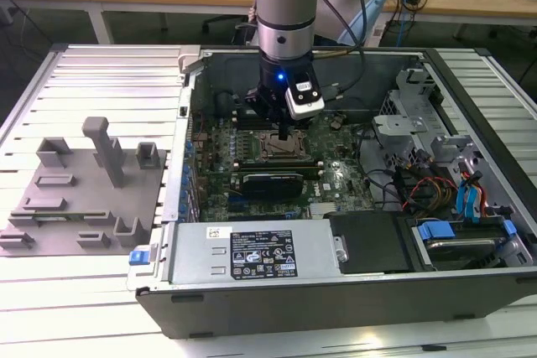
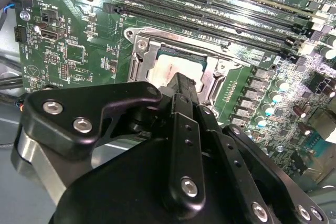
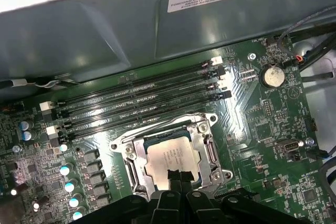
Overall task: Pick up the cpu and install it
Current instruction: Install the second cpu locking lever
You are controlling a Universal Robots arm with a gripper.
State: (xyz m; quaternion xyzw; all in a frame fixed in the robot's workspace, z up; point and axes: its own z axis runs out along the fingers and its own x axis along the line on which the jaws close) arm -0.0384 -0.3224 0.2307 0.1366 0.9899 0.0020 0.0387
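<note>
Lying in the socket, cpu, fingers just above

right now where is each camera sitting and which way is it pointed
Exterior view: off the arm, above the open computer case, looking down at the arm and gripper over the socket.
Second wrist view: on the arm, looking past the black gripper at the cpu lying in its socket frame.
First wrist view: on the arm, looking at the memory slots and the cpu, gripper at the edge.
Both wrist views share the cpu, socket and gripper.
</note>
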